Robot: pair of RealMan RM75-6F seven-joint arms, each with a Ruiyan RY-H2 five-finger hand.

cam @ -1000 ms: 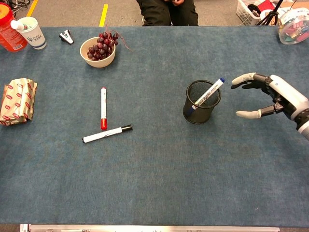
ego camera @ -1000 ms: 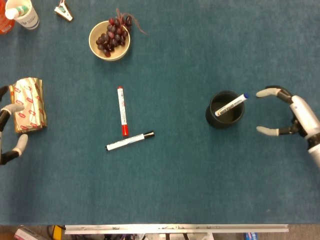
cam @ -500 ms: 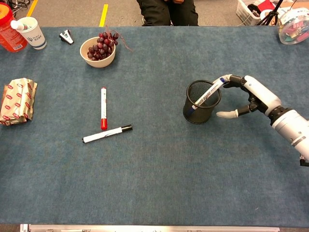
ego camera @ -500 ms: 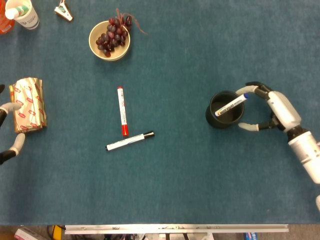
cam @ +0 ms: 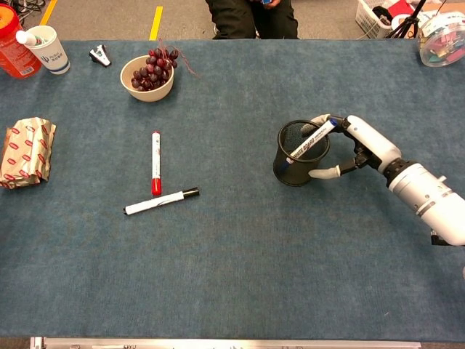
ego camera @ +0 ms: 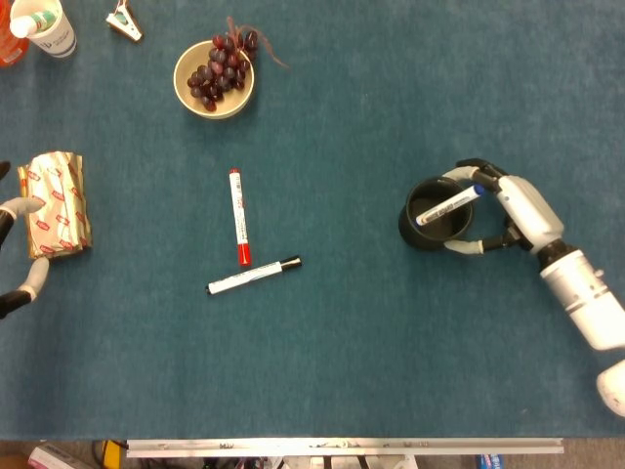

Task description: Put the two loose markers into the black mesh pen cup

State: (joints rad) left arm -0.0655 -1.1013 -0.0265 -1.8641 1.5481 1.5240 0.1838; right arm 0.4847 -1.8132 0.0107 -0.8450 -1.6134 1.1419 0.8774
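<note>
Blue-carpeted counter (ego camera: 352, 352): your right hand (ego camera: 508, 210) wraps loosely around the pen cup (ego camera: 437, 214) at right of frame, and firm contact is unclear. Steady it gently. Red marker (ego camera: 237, 217) and black marker (ego camera: 254, 277) lie left of centre, not quite touching. Left hand (ego camera: 21, 254) open, empty.

My left hand (ego camera: 18, 249) is mostly cut off at the head view's edge beside the gold packet (ego camera: 57, 203). The blue marker's (cam: 305, 146) lower end is hidden inside the mesh pen cup (cam: 294, 169), label readable.
</note>
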